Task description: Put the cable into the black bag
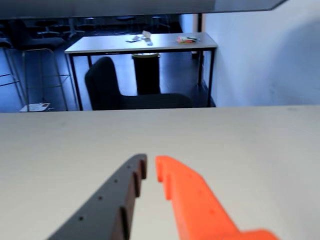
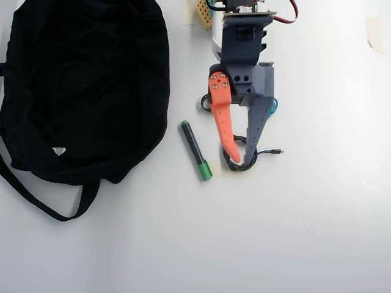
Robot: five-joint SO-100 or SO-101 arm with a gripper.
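Note:
The overhead view shows the black bag [image 2: 85,85] lying at the left, its strap trailing toward the bottom and a small white tag on it. The cable [image 2: 230,162] is a small black loop to the right of the bag, with its plug tail [image 2: 274,151] pointing right. My gripper [image 2: 242,160] hangs over that loop, its orange and dark fingers drawn together to a narrow slit. In the wrist view the gripper [image 1: 151,167] holds nothing and only bare tabletop lies under it; the cable and the bag are out of that view.
A black-and-green marker [image 2: 195,150] lies between the bag and the cable. A small black ring [image 2: 204,102] peeks out beside the arm's body [image 2: 244,43]. Tape pieces [image 2: 374,32] stick at the far edge. Beyond the table stand a chair [image 1: 107,85] and another table [image 1: 140,44].

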